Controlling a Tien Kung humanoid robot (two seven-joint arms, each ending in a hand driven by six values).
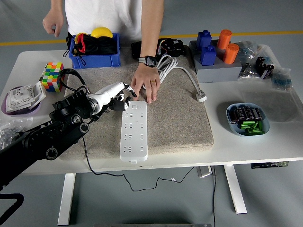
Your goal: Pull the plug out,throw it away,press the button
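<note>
A white power strip (pixel 133 132) lies lengthwise on the beige mat (pixel 175 118). My left hand (pixel 118 98) hovers just off the strip's far left corner, its white fingers holding nothing. The black plug is clear of the strip's sockets, and its black cable (pixel 71 75) runs over the mat and off the table's front edge. At the strip's far end, a person's hand (pixel 144 87) lies flat on the mat. The strip's white cord (pixel 176 67) coils behind that hand and ends in a white plug (pixel 201 97) on the mat's right edge. No right arm shows.
A blue bin (pixel 93 53) stands at the back left, with a colour cube (pixel 52 75) and a purple plate (pixel 12 108) holding a white socket near it. A grey block (pixel 215 71) with blue and orange pieces sits back right. A blue bowl (pixel 248 119) of batteries sits right.
</note>
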